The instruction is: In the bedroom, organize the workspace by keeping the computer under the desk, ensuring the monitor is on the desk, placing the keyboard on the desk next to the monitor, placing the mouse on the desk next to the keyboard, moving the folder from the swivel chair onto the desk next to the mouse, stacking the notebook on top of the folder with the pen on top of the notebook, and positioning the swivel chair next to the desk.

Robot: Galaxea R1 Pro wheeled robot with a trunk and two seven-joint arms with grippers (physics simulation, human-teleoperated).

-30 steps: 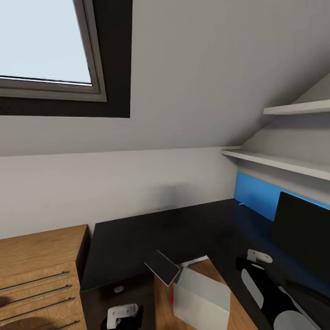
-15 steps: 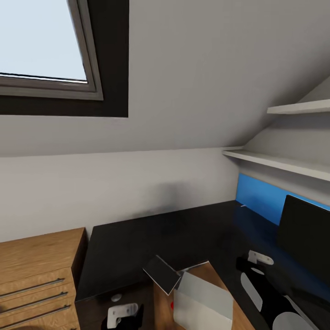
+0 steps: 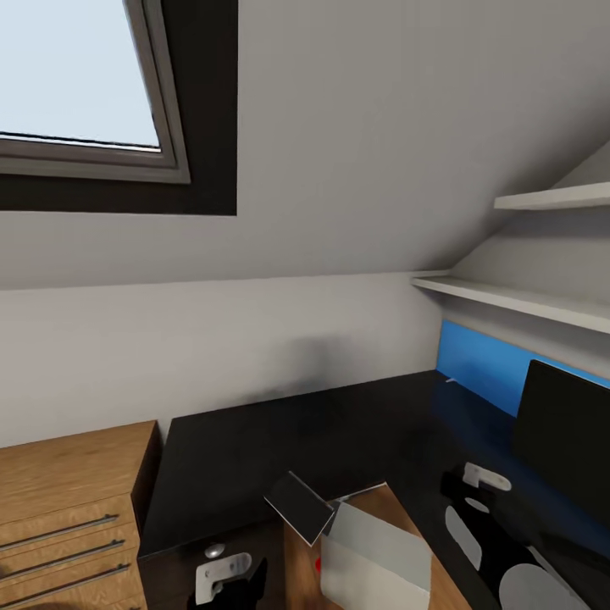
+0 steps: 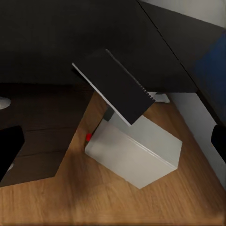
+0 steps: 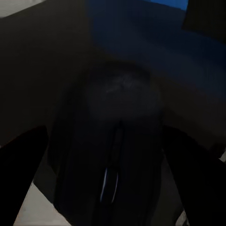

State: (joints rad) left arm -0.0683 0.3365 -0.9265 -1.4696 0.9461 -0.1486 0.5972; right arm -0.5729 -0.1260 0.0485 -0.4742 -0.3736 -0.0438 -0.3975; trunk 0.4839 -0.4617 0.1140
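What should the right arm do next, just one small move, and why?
Probably lower the right gripper toward the desk to set the mouse down: it appears held between the fingers, above the black top beside the monitor.

Worktop runs along far wall. Monitor on worktop at right. Chest of drawers just left of worktop. Computer on floor under near edge of worktop, notebook leaning tilted on top of computer. Shelves above monitor, window at upper left.
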